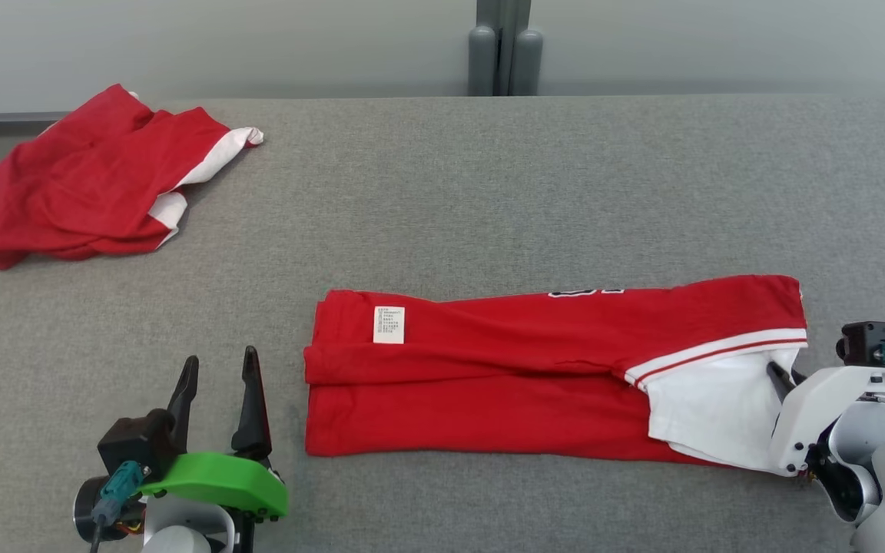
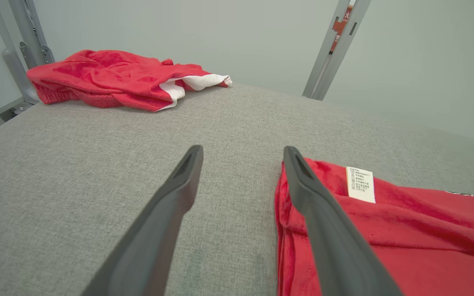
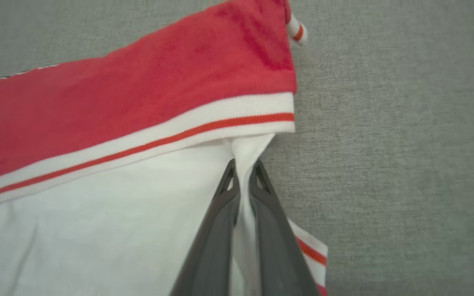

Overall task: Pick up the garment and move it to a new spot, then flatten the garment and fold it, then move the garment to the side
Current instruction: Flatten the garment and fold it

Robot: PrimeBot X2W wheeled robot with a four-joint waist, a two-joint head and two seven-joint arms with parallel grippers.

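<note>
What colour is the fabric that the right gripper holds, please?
The fabric is white; right wrist view shows it best.

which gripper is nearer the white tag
Left. The left gripper sits open just left of the tag; the right gripper pinches the shirt at its far end.

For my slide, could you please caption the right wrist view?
Right end effector pinches the white fabric of the red garment.

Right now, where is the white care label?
The care label sits at the left end of the folded red jersey, head view centre-left, just right of the open left end effector.
</note>
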